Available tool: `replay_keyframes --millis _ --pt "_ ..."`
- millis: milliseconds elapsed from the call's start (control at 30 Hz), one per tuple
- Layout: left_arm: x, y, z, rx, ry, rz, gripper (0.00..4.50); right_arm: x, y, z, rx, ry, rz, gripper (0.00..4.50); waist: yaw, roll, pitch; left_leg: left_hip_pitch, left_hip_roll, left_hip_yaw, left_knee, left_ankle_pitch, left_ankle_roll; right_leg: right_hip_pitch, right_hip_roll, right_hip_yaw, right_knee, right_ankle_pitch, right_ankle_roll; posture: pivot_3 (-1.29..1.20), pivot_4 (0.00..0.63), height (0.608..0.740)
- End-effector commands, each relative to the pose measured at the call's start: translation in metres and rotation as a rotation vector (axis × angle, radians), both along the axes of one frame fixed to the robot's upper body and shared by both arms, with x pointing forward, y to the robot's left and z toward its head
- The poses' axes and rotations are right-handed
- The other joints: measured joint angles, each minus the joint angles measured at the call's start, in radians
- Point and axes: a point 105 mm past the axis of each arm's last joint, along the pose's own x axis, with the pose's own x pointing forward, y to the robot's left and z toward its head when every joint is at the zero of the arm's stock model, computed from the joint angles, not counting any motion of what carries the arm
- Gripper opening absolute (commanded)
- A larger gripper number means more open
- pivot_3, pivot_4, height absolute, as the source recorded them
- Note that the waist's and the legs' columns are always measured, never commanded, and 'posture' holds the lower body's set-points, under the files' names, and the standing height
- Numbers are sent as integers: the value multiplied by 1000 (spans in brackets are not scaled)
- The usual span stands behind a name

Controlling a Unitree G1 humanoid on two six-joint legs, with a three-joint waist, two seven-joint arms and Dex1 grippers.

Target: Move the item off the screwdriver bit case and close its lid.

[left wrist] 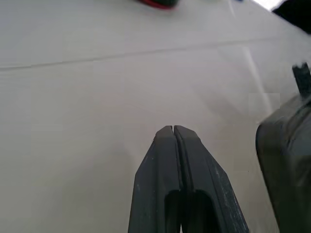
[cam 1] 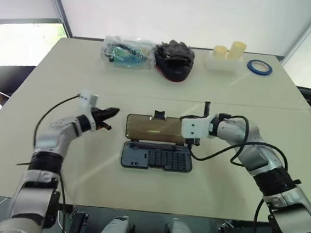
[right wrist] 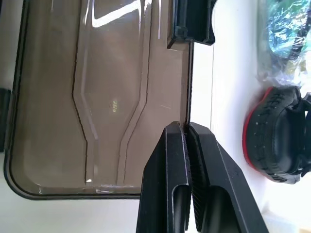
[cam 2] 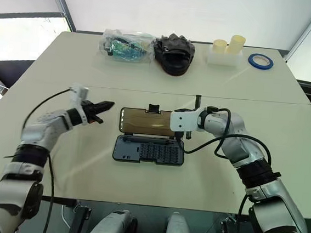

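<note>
Here the screwdriver bit case (cam 1: pixel 157 158) is seen lying open at the near middle of the pale surface (cam 1: pixel 83 181), its rows of small bits exposed and nothing seen resting on them. Hinged along its near edge, the lid (cam 1: pixel 153 127) is laid flat on the surface, the black latch tab (cam 1: pixel 159 115) at its far rim. The left claw (cam 1: pixel 110 113) is held with fingers pressed together just beside the lid's left end, apart from it; the right claw (right wrist: pixel 187 132), also pinched together and empty, is poised over the lid's right end. The lid is judged light, stiff and smooth, so slippery to pinch; it would best be lifted under its far rim near the tab and swung over.
</note>
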Motion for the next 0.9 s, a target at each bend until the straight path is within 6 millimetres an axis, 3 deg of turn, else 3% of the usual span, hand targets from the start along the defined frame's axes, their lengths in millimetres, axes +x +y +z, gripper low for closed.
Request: replay_keyframes --millis 33,267,367,600,733,833,900 --pt "5 -17 -2 75 -25 -134 0 -1 5 16 18 -58 -6 21 -3 0 0 0 0 0 0 0 0 -1 0 0 0 0 0 0 150 740" --pt "3 -34 -2 79 39 -299 0 -10 8 22 53 -42 -80 21 -12 -1 0 -15 0 1 8 0 0 -18 0 0 7 0 0 0 150 740" --pt "5 -35 5 71 40 -315 0 -17 9 26 100 13 -138 878 -9 -1 0 -15 0 1 8 0 0 -18 0 0 8 0 0 0 150 740" --pt "5 -40 18 64 27 -371 0 -43 4 45 192 138 -236 4305 -4 -1 0 -17 -1 0 7 0 0 -18 -1 0 8 0 0 0 150 740" --pt "10 -44 52 -35 -11 -407 0 -70 -7 92 548 322 -278 4305 -3 -1 2 -20 -1 -1 7 0 0 -20 -1 0 9 0 0 0 150 740" --pt "-1 -55 76 -78 -6 -566 0 -73 -28 121 764 374 -295 4305 -3 -2 2 -24 -2 -2 9 0 0 -23 -2 -1 11 0 0 0 150 740" --pt "-11 -60 80 -73 22 -663 0 -71 -46 128 810 358 -335 4305 -2 -2 2 -24 -4 -3 9 0 0 -24 -4 -2 17 0 0 0 150 740"
